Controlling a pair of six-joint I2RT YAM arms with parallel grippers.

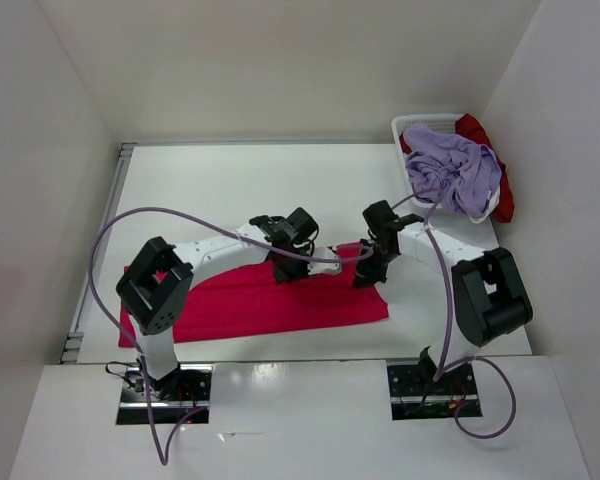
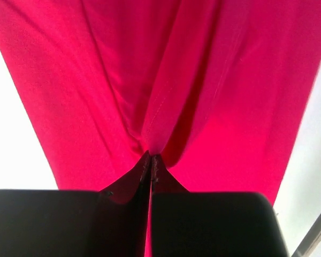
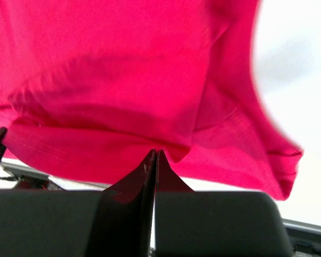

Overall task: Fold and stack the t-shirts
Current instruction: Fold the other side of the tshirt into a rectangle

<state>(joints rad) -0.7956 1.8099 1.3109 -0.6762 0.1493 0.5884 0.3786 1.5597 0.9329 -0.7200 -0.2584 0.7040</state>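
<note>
The magenta-pink t-shirt (image 1: pixel 280 305) lies spread on the white table near the front. My left gripper (image 1: pixel 285 268) is shut on its far edge, the cloth bunched at the fingertips in the left wrist view (image 2: pixel 151 156). My right gripper (image 1: pixel 366 270) is shut on the shirt's far right edge; the right wrist view shows its hem (image 3: pixel 96 150) pinched and lifted off the table. The lavender purple t-shirt (image 1: pixel 450 170) is heaped in the basket at the back right, over the dark red t-shirt (image 1: pixel 502 195). The cream white shirt is out of view.
A white plastic lattice basket (image 1: pixel 420 125) stands at the back right corner. White walls enclose the table on the left, back and right. Purple cables loop over both arms.
</note>
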